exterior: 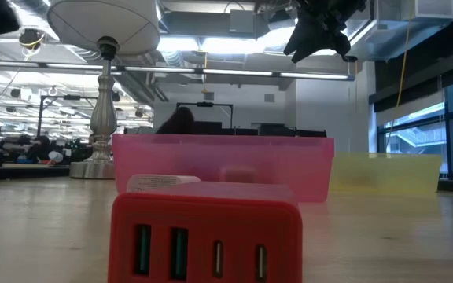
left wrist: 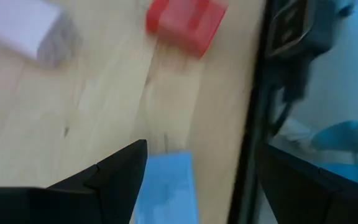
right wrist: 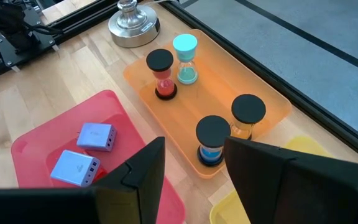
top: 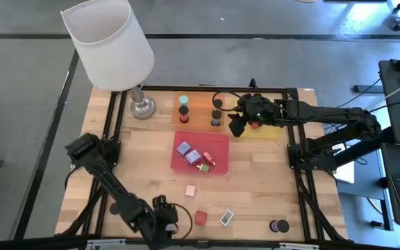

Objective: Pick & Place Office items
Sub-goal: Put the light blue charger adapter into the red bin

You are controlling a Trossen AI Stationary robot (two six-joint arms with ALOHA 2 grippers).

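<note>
Near edge of the light wood worktop (top: 255,180): left gripper (top: 164,221) sits low by the front rail, jaws apart w/ nothing between them; in its wrist view a pale blue flat piece (left wrist: 165,186) lies on the wood just ahead of the fingers, a red plastic charger block (left wrist: 185,22) and a white adapter (left wrist: 27,28) beyond. Same front strip in the high view: that red block (top: 201,217), a small flat white rectangle w/ dark print (top: 226,218), and a short black cylinder (top: 279,226) toward the front right corner. A pink block (top: 191,190) lies a bit farther in. Mid-worktop, the flat red plastic tray (top: 221,142) holds two lavender-blue charger blocks (top: 183,148) (top: 193,157) plus small green and red pieces (top: 205,162). Behind it the flat orange tray (right wrist: 272,99) carries four small sand timers, upright: black-capped w/ red (right wrist: 161,74), teal-capped (right wrist: 185,57), black-capped w/ blue (right wrist: 212,142), black-capped w/ amber (right wrist: 247,115). Right gripper (top: 240,119) hangs above the seam betw. orange tray and flat yellow tray (top: 268,132), a small red item (top: 254,125) showing under its wrist; it's not pinched. Far left corner: metal-base lamp w/ white shade (top: 110,42).
</note>
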